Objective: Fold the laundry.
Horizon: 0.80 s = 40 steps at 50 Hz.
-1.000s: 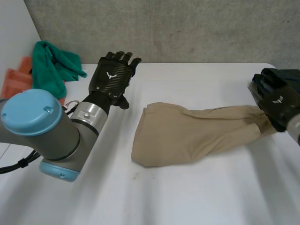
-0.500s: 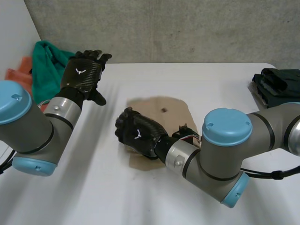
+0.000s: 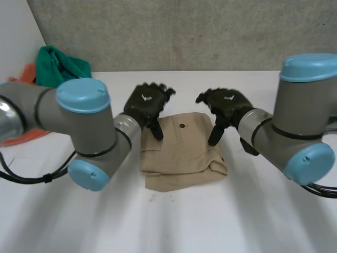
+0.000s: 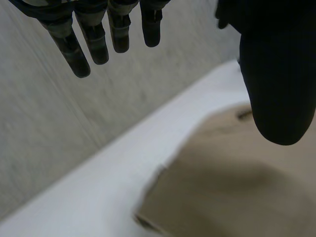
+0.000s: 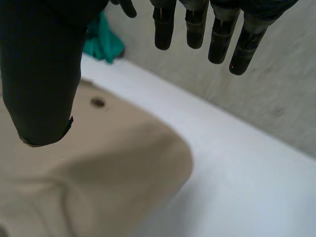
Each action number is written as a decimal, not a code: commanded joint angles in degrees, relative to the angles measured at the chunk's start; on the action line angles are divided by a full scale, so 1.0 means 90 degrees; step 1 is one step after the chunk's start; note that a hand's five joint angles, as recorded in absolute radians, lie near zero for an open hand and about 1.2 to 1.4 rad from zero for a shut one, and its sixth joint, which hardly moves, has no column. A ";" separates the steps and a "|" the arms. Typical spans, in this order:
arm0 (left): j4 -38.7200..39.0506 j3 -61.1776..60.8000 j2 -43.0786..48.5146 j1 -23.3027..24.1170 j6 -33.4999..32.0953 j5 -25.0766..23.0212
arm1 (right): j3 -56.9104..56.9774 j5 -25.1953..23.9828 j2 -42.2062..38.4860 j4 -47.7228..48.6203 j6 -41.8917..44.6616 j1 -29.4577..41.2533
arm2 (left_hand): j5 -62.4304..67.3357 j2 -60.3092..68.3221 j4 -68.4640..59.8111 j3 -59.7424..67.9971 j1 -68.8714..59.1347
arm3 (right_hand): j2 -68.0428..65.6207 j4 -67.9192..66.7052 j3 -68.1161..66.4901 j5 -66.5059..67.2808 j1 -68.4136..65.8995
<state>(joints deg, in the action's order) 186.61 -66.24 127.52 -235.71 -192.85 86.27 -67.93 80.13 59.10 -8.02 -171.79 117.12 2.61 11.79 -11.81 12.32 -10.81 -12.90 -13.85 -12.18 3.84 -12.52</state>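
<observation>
Tan trousers (image 3: 181, 153) lie folded into a compact rectangle at the table's middle, a dark button near the far edge. My left hand (image 3: 147, 103) hovers over the fold's far left corner, fingers (image 4: 94, 42) straight and spread, holding nothing. My right hand (image 3: 226, 105) hovers over the far right corner, its fingers (image 5: 217, 29) also straight and apart, with the thumb (image 5: 42, 74) hanging above the tan cloth (image 5: 89, 173). Under the left palm the tan cloth (image 4: 232, 192) shows its far edge on the white table.
A green cloth (image 3: 60, 66) and an orange cloth (image 3: 26, 134) are heaped at the table's far left; the green cloth (image 5: 101, 42) also shows beyond the right hand's fingers. A grey wall (image 3: 184, 31) stands behind the table. Both bulky arms flank the trousers.
The trousers went from stretched out long to a short folded stack. My right hand let go of the cloth and opened; both hands now hover at the fold's far corners.
</observation>
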 commanded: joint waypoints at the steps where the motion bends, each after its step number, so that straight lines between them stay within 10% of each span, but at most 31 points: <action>1: -0.0978 0.0299 0.0509 0.0213 -0.0173 0.0639 | 0.1033 -0.0290 -0.1145 -0.0886 0.0191 0.0043 | -0.0248 -0.0156 0.0158 -0.0215 0.0047 | 0.0322 0.0428 0.0242 -0.0427 0.0280; 15: -0.1408 0.0260 0.0948 0.0281 -0.1355 0.0688 | 0.0878 0.0521 -0.1840 -0.0751 0.1979 0.0092 | -0.0266 -0.0175 0.0177 -0.0234 0.0066 | 0.0322 0.0428 0.0242 -0.0427 0.0280; 29: -0.0764 0.0280 -0.0281 0.0408 -0.1102 0.0396 | -0.1161 0.0521 0.0298 0.1622 0.1070 0.0053 | -0.0285 -0.0194 0.0196 -0.0253 0.0085 | 0.0322 0.0428 0.0242 -0.0427 0.0280; 40: -0.0938 0.0406 -0.1102 -0.0255 -0.0574 -0.2747 | -0.4216 0.0648 0.1461 0.3503 0.1139 0.0588 | -0.0042 0.0049 -0.0047 -0.0010 -0.0158 | 0.0322 0.0428 0.0242 -0.0427 0.0280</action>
<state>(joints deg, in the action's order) 180.86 -63.00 119.89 -234.49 -199.51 78.17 -90.75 85.57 68.83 12.65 -162.13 118.66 2.61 11.80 -11.81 12.32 -10.65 -11.38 -13.84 -11.42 3.59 -8.52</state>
